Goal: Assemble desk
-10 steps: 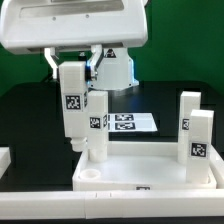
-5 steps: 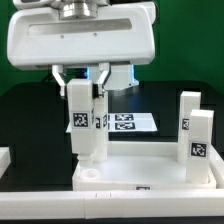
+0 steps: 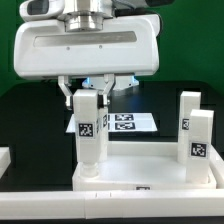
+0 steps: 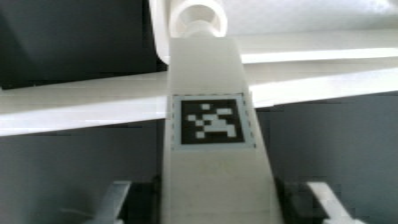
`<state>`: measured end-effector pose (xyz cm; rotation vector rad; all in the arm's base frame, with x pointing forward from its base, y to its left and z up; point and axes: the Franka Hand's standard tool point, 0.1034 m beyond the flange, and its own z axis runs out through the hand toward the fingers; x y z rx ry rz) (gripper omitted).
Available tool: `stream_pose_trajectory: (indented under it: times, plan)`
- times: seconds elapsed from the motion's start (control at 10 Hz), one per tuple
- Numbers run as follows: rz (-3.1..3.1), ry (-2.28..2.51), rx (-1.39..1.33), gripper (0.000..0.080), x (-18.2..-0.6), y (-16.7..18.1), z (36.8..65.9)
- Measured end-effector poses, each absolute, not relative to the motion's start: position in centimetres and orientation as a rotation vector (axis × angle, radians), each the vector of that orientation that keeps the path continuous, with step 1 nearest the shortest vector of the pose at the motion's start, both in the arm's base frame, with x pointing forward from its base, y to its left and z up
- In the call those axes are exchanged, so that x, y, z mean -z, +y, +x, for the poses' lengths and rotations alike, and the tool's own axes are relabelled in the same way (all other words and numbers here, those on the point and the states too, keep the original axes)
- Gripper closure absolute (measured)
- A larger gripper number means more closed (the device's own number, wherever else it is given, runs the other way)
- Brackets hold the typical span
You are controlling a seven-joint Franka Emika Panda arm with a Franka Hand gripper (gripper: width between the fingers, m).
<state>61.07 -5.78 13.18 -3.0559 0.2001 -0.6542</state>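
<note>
The large white plastic tray-like desk top [image 3: 150, 170] lies on the black table [image 3: 30, 125] at the near side, its raised rim and a round corner socket [image 3: 90, 172] facing up at the exterior view's left. The robot's two-finger gripper [image 3: 89, 97], hanging under its big white housing, pinches a short white block leg [image 3: 88, 135] bearing a black-and-white square tag; the fingers [image 3: 70, 98] press against the leg's upper sides. The leg stands upright with its foot at or just above that left near socket; whether it is seated there cannot be told from these views. In the wrist view the same leg [image 4: 214, 130] runs away from the camera, its rounded end over the white top [image 4: 320, 75].

On the exterior view's right, two more white tagged block legs [image 3: 198, 135] stand upright, touching or just beside each other, at the right part of the top; whether they are screwed in or merely parked cannot be judged. A fourth leg stands at the top's back left corner, partly hidden behind the held leg. Behind, the flat white marker board [image 3: 128, 122] lies on the table.

As a judgement, the assembly is well along: a later leg is being placed at its socket, and the other legs already stand at their corners.
</note>
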Motion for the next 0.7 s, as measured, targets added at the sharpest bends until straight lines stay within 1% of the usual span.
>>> stream_pose_trajectory:
  times: [0.5, 0.7]
  plan:
    - [-3.068, 0.197, 0.640, 0.0515, -11.7, -5.7, 60.7]
    - [-3.070, 0.193, 0.680, 0.0515, -11.7, -5.6, 61.0]
